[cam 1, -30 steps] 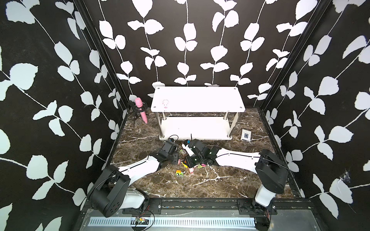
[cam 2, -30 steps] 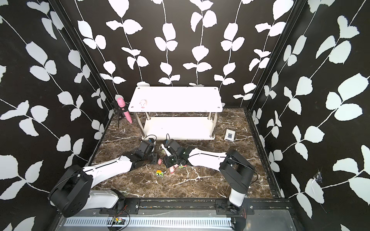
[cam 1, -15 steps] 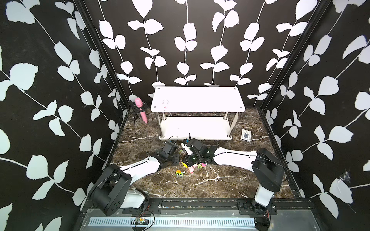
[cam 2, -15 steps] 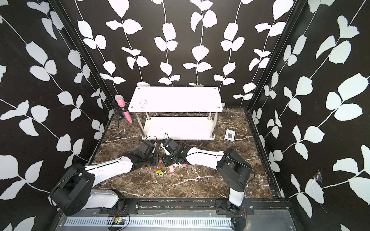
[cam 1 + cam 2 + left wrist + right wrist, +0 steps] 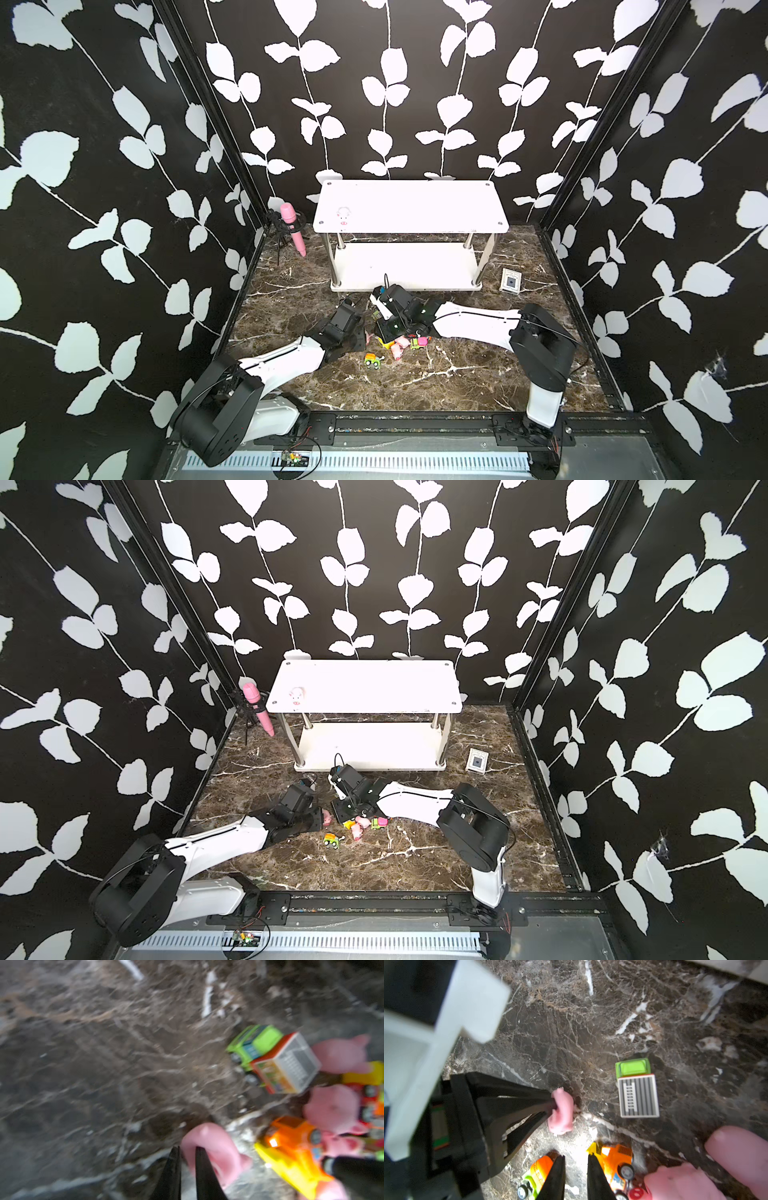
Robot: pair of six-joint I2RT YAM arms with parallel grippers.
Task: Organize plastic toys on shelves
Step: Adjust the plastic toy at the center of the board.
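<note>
Shelves (image 5: 409, 205) stand at the back of the tabletop (image 5: 457, 382), with a lone pig (image 5: 296, 696) up on the top board, toward its left end. The microphone (image 5: 293, 228) is left of the shelves, the card box (image 5: 510, 281) right of them. In front lies the toy heap (image 5: 405, 341), and one truck (image 5: 372, 360) sits nearer still, apart. Just left of the heap, a second pig (image 5: 562, 1111) is at the left gripper (image 5: 551, 1103) tips.

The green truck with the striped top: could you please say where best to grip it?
Likely the green truck by its box's long flat sides, from straight above: it stands upright on its wheels, with bare floor either side.
</note>
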